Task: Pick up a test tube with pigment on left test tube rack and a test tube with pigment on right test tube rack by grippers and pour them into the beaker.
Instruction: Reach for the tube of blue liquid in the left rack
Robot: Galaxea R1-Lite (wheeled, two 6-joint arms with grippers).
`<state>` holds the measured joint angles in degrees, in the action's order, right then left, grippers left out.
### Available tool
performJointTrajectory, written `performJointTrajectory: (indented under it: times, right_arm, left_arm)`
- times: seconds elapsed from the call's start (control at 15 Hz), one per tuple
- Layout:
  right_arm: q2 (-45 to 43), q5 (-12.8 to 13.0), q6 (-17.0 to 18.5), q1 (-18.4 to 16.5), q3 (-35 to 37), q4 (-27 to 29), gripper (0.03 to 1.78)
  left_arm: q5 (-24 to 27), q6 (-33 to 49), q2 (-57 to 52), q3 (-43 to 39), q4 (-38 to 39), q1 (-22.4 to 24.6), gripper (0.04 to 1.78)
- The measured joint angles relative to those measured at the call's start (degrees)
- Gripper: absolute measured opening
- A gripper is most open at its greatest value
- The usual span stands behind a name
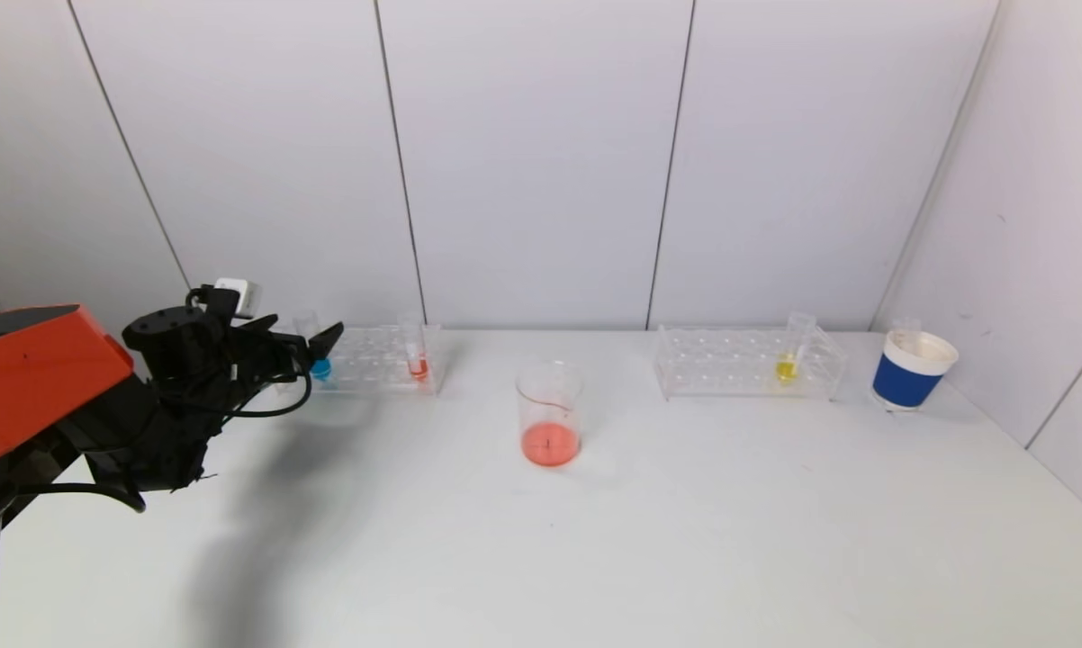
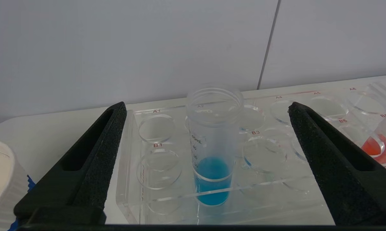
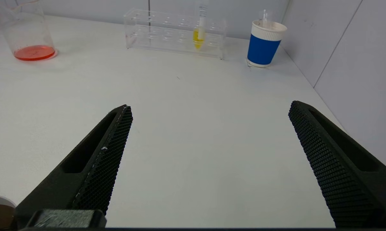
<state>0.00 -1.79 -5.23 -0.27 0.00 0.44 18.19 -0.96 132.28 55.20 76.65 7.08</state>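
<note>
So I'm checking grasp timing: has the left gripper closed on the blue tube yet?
No: in the left wrist view the left gripper has its fingers spread wide on either side of the blue tube, which stands in the rack.

Bright, even light falls from above. My left arm [image 1: 100, 396] throws a soft grey shadow down the lower left of the head view across the white table [image 1: 685, 540]. No harsh glare; the wrist views are sharp, with my near fingers [image 3: 96, 170] slightly soft.
</note>
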Motion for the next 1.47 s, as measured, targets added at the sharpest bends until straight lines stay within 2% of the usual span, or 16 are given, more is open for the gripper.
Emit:
performJointTrajectory:
  times: [0.87, 1.0, 1.2, 1.33, 1.47]
  right_arm:
    - [0.0, -0.02, 0.02, 0.0, 0.0, 0.0, 1.77]
    - [0.0, -0.02, 0.0, 0.0, 0.0, 0.0, 1.77]
    - [0.0, 0.0, 0.0, 0.0, 0.0, 0.0, 1.77]
    - [0.0, -0.02, 0.02, 0.0, 0.0, 0.0, 1.77]
    - [0.0, -0.02, 0.0, 0.0, 0.0, 0.0, 1.77]
  left_arm:
    - [-0.09, 0.02, 0.0, 0.0, 0.05, 0.09, 1.76]
    - [-0.11, 0.11, 0.0, 0.0, 0.07, 0.09, 1.72]
    - [-0.11, 0.06, 0.0, 0.0, 0.07, 0.11, 1.44]
    - [-0.09, 0.02, 0.0, 0.0, 0.07, 0.11, 1.12]
    - [-0.04, 0.02, 0.02, 0.01, 0.07, 0.11, 0.73]
